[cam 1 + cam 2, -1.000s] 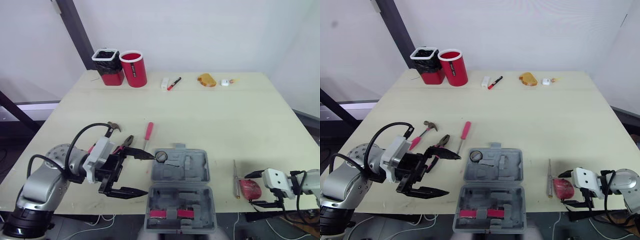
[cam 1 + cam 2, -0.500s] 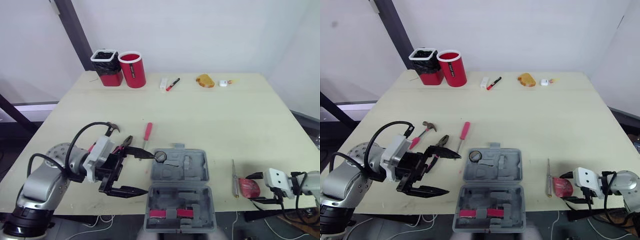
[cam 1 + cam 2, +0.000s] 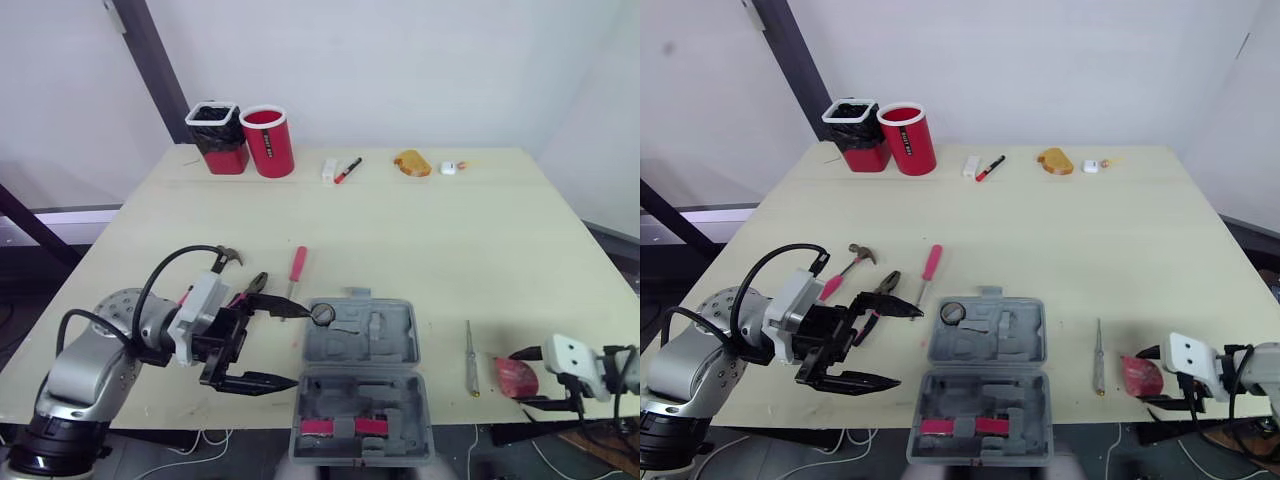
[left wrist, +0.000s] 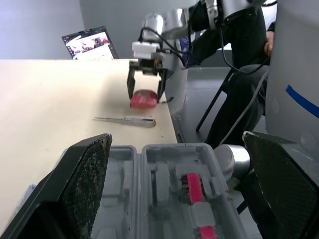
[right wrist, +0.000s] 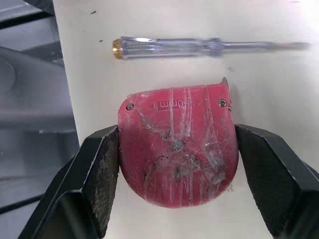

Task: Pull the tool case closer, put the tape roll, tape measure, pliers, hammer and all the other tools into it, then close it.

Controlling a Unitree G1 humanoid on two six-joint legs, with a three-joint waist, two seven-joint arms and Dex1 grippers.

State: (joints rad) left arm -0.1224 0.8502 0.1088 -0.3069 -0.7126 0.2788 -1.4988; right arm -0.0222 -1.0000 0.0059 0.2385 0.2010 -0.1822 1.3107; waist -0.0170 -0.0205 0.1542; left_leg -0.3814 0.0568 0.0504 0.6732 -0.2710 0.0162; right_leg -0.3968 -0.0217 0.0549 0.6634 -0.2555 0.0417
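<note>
- The tape measure (image 5: 177, 144) lies near the worktop's (image 3: 450, 240) front right corner, with your right hand (image 3: 522, 376) clamped across its sides
- It's likely hard, light, slick plastic; grip mid-body, pads square
- Left hand (image 3: 297, 348) is spread wide beside the tool case (image 3: 362, 370)

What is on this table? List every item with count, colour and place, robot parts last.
tool case: one, grey, open, front centre of the table
tape roll: one, dark, case's far-left corner
tape measure: one, red, front-right edge
clear screwdriver: one, right of the case
red screwdriver, pliers, hammer: one each, red-handled, just beyond the case's left side
round cup, square bin: one each, red, far-left corner
marker: one, red, far edge
orange item: one, far edge
left gripper: open, left of the case
right gripper: closed on the tape measure
</note>
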